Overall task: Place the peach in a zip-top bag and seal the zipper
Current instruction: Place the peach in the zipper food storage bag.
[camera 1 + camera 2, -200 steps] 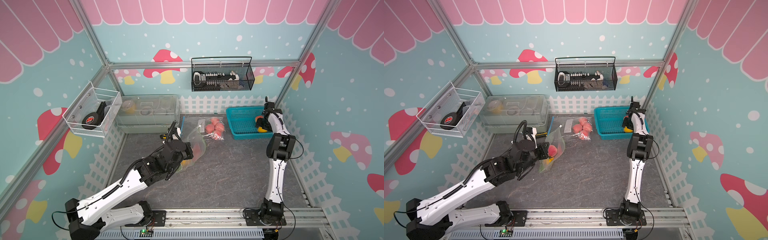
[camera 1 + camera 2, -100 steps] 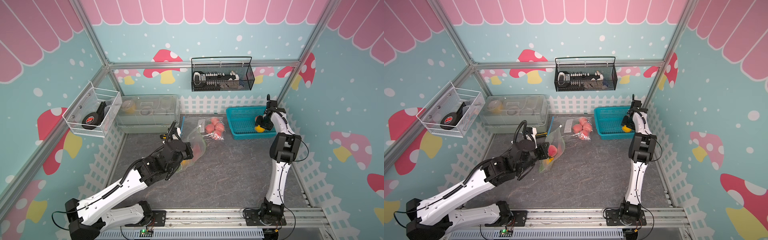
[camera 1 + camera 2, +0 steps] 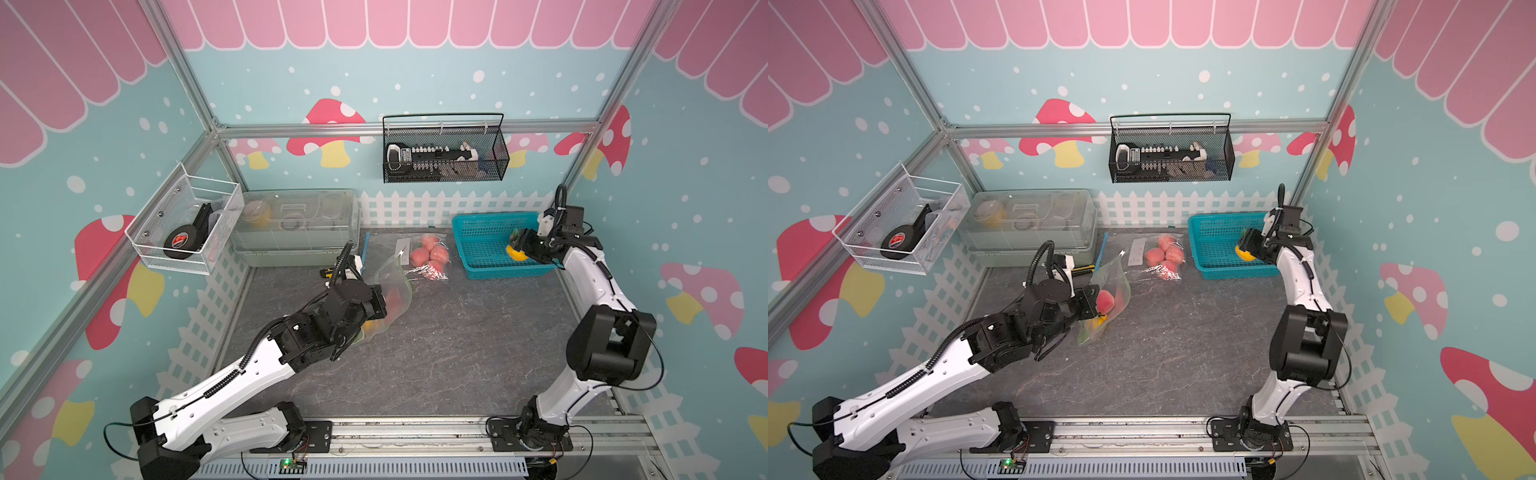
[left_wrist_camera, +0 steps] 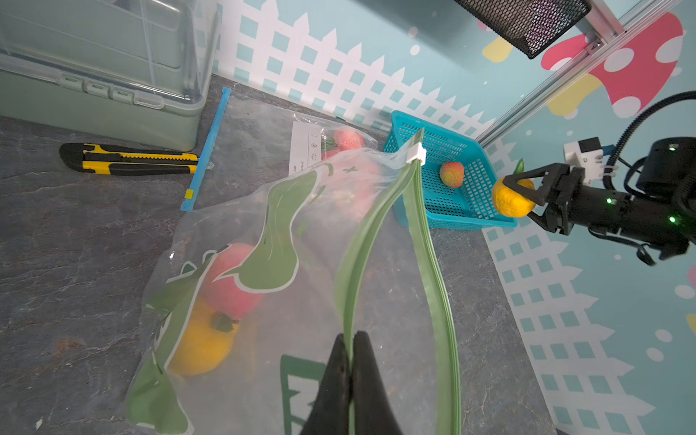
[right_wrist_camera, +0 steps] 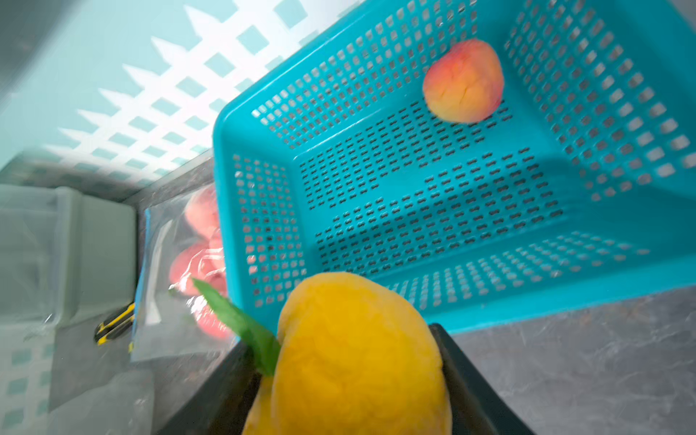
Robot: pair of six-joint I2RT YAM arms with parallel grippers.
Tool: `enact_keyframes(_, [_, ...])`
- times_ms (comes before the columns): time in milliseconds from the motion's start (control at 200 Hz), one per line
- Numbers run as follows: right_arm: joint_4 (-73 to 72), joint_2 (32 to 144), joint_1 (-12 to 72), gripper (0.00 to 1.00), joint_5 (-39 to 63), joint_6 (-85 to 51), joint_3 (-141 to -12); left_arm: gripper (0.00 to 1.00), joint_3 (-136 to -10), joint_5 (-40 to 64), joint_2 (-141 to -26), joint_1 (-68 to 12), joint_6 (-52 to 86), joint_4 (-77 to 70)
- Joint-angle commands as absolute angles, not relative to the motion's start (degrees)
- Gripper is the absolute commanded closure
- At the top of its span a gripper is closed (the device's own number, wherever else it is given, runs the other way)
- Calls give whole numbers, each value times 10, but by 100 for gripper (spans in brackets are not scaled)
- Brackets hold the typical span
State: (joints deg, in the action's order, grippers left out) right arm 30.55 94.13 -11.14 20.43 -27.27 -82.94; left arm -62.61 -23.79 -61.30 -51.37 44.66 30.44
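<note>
My right gripper (image 5: pixel 339 337) is shut on a yellow peach (image 5: pixel 357 357) with a green leaf, held just above the near rim of the teal basket (image 3: pixel 482 253); the top views show the peach (image 3: pixel 1244 253) by that rim. A pink-orange peach (image 5: pixel 463 81) lies inside the basket. My left gripper (image 4: pixel 352 339) is shut on one green zipper strip of the zip-top bag (image 4: pixel 263 244), holding its mouth apart. The white slider (image 4: pixel 416 154) sits at the far end. A red peach (image 4: pixel 233 278) and a yellow fruit (image 4: pixel 199 346) lie inside the bag (image 3: pixel 1113 291).
A second clear bag with pink peaches (image 3: pixel 428 255) lies flat between the held bag and the basket. A yellow-black utility knife (image 4: pixel 128 164) rests beside a lidded storage box (image 3: pixel 295 224). A black wire basket (image 3: pixel 444 153) and a white mesh one (image 3: pixel 187 224) hang on the walls.
The right gripper has narrowed onto the yellow peach and lifted it up out of the basket, with the elbow coming forward. The left arm and bag have not moved.
</note>
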Motion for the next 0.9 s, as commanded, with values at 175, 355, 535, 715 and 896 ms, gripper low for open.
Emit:
enact_keyframes(175, [242,756,-64,35,286,-306,-696,100,-647,-225,-628,-509,429,309])
enact_keyframes(355, [238,690,28,35,280,-308,-674,100,-658,-212,-644,-509,426,308])
enact_keyframes(535, [194,656,132,36,286,-338,-657,100,-670,-202,-659,-509,425,308])
enact_keyframes(715, [170,665,229,36,281,-340,-668,100,-676,-193,-668,-509,426,308])
enact_keyframes(896, [137,692,309,36,266,-332,-678,100,-681,-186,-671,-509,424,306])
